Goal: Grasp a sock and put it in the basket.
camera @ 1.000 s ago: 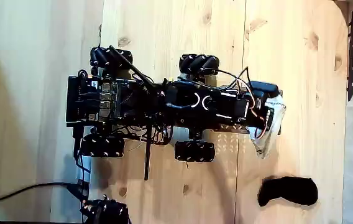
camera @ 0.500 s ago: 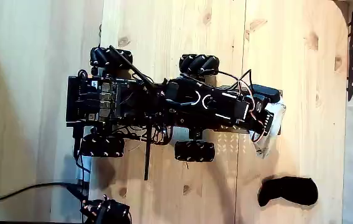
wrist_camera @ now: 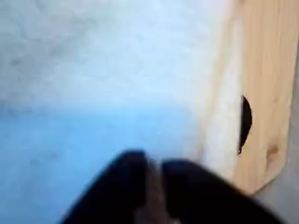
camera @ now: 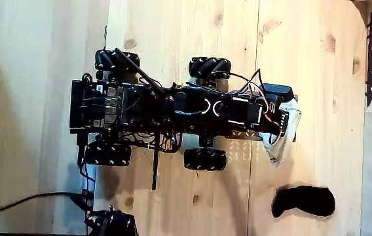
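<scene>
Since half a second ago, seen from the fixed view, the arm (camera: 228, 111) has swung back to lie straight along the chassis (camera: 140, 111), pointing right, and the sock (camera: 283, 134) hangs a little lower again at its tip.

Fixed view, from above: a wheeled base stands on a pale wooden surface (camera: 173, 33). The basket (camera: 94, 105) sits at the right end of the chassis, its floor partly hidden by wiring. The arm reaches rightward over it. The jaws (camera: 285, 128) are at the arm's right end, and the sock drapes across them, cream-white, its lower end trailing downward in the picture toward the wood. The cloth appears held there, and the fingers are together. The sock is close to the basket, at the same end of the robot.

A black sock (camera: 304, 202) lies on the wood near the lower right, just beyond the hanging cream one and not touching it. A black cable (camera: 22, 200) crosses the lower left.

Wrist view: blurred pale cloth (wrist_camera: 103, 84) covers most of the field, very close to the lens. A dark, out-of-focus part of the gripper rises from the bottom edge. A strip of wood (wrist_camera: 266, 93) shows at the right edge.
</scene>
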You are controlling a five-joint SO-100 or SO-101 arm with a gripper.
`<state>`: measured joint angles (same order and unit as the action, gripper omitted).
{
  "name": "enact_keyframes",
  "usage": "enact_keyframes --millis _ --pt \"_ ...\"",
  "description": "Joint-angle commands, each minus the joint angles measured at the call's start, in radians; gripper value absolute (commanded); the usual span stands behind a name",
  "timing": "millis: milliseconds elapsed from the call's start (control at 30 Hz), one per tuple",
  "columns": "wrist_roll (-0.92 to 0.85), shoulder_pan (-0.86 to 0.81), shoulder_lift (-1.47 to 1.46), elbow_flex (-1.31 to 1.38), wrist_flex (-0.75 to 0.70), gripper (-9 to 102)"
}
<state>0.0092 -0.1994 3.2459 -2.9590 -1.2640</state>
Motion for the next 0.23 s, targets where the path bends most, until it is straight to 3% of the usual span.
enact_keyframes --millis 0,200 --pt "0.011 -0.008 0.002 -0.006 -0.133 0" --pt "0.011 0.002 0.002 -0.006 -0.133 0"
